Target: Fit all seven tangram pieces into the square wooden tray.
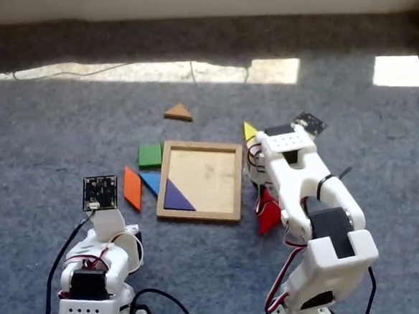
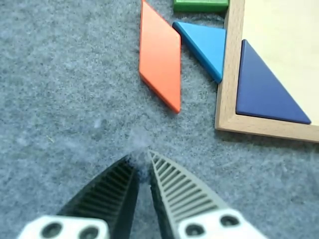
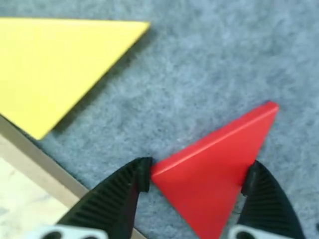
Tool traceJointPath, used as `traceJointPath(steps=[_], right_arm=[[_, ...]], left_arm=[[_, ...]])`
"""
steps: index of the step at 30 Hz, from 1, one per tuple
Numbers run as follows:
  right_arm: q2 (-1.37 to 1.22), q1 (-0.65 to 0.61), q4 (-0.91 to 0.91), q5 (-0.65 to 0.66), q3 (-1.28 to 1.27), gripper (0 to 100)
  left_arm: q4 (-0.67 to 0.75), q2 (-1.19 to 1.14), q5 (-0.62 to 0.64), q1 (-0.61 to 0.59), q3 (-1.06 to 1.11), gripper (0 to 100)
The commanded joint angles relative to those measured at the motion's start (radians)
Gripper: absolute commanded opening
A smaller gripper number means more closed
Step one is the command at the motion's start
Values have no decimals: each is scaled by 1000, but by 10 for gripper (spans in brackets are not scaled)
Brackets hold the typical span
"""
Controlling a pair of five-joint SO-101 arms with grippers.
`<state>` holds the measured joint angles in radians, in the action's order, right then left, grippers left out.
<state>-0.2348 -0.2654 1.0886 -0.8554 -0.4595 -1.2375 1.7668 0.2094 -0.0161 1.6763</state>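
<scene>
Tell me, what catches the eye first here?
The square wooden tray in the middle of the grey carpet stands out, holding just a dark blue triangle in one corner. An orange parallelogram lies on the carpet beside it, and the right claw pinches a red triangle on the tray's other side.

Navy triangle [image 1: 176,197] flat; inside tray [image 1: 203,216] (corner).

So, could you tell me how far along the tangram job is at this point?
Done: only the dark blue triangle lies in the wooden tray. In hand: the right gripper grips the red triangle on the carpet. Left: that piece plus the yellow triangle, orange parallelogram, light blue triangle, green square and brown triangle, all outside the tray. The left gripper is shut and empty.
</scene>
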Motion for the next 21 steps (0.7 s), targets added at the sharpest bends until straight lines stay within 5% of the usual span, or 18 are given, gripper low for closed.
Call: traceJointPath(steps=[1, 17, 21], right_arm=[[-61, -22, 21, 0, 28, 253], [-56, -16, 323, 272, 243, 252], [-58, -16, 323, 327, 252, 170]], left_arm=[[-5, 35, -3, -2, 21, 5], [-5, 35, -3, -2, 21, 5], [-5, 35, -3, -2, 21, 5]])
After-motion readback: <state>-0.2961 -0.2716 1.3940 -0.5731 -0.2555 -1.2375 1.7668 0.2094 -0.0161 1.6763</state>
